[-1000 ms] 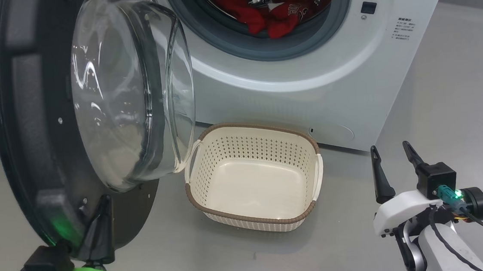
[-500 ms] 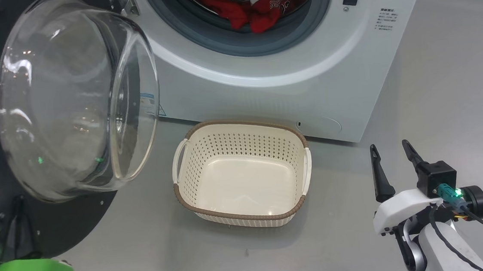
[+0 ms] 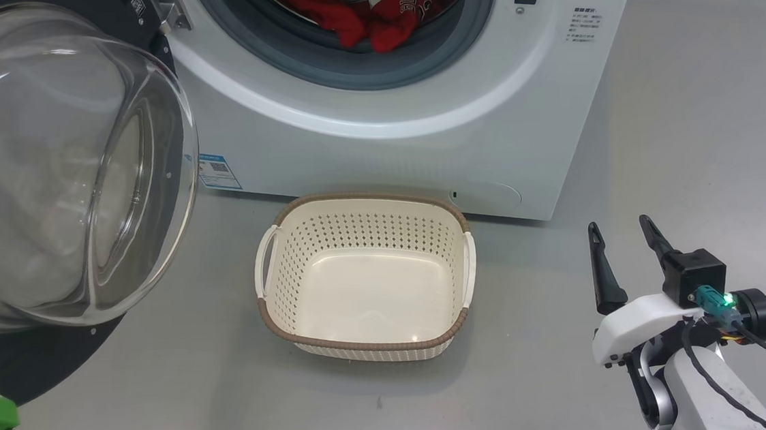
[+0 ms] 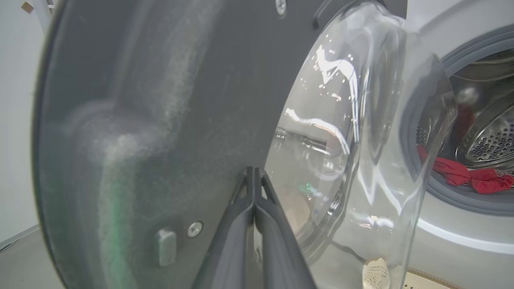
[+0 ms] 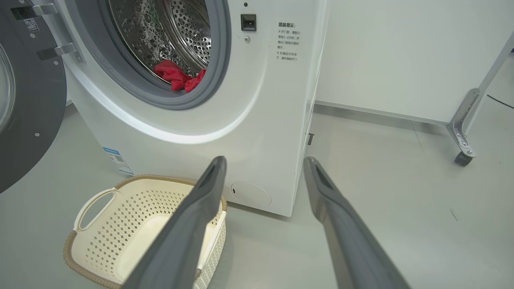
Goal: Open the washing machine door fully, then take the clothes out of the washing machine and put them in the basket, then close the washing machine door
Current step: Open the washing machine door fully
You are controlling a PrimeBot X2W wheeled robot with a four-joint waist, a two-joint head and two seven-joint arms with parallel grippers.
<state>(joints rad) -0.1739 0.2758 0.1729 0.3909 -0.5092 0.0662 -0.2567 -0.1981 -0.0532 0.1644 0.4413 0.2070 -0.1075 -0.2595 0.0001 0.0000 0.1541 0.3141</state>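
Jaws of the left gripper (image 4: 253,172) are pinched together, tips near the inner face of the round black-framed, glass-bowled washing machine door (image 3: 44,166); the right gripper (image 3: 618,224) gapes wide, empty. The door looks fully open. Red jersey clothes (image 3: 382,27) lie in the white washing machine (image 3: 384,146); the cream perforated basket (image 3: 368,194) below is empty. Unloading and closing remain. Door rim crowds the left; grey floor (image 3: 690,115) rightward lies open.

On the washing machine (image 5: 257,120) front, right of the drum opening (image 5: 160,44), a notice (image 5: 287,42) in small Chinese print, too fine to read. Below-left of that opening, a blue label (image 3: 219,171) with a QR code. White lettering on the clothes (image 3: 389,26) — folded, unreadable.
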